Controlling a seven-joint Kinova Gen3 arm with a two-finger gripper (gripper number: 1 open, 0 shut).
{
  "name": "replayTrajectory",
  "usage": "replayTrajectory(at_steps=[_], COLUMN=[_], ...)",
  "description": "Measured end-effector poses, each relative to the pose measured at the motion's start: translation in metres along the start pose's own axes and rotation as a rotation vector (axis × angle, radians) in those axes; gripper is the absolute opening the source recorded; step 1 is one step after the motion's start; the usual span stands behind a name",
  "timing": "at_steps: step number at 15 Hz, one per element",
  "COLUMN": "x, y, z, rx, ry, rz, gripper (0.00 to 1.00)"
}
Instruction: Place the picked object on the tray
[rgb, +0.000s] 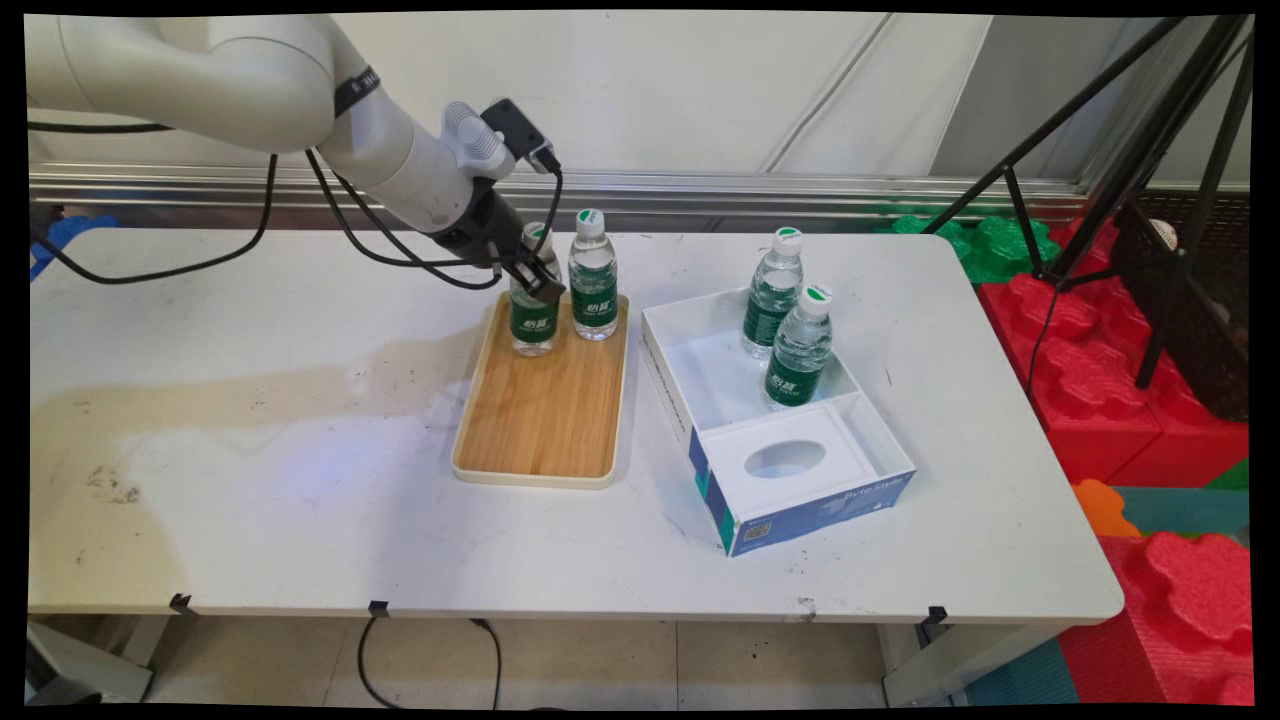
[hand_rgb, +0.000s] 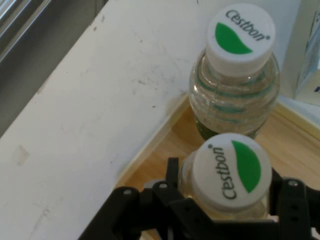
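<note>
Two black fingers of the gripper (rgb: 532, 272) clench the neck of one water bottle (rgb: 533, 318) standing at the far end of the wooden tray (rgb: 545, 420). A second bottle (rgb: 593, 275) stands just beside it at 3 o'clock. Two more bottles (rgb: 773, 294) (rgb: 799, 348) stand in the white box (rgb: 800, 480), farther toward 3 o'clock.

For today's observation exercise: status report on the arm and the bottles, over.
Gripper around left bottle on wooden tray, fingers either side of its neck. Second bottle close beside it. Two more bottles in white box. Grip closed.
</note>
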Motion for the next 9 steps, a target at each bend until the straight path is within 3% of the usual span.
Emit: replayTrajectory(at_steps=[5, 6, 9], x=[-0.0052, -0.0062, -0.0099], y=[-0.0029, -0.0037, -0.0066], z=[0.0023, 0.0012, -0.0040], rx=[-0.005, -0.005, -0.001], ry=[0.002, 0.004, 0.008], rz=[-0.003, -0.005, -0.009], gripper=[0.00, 1.00, 1.00])
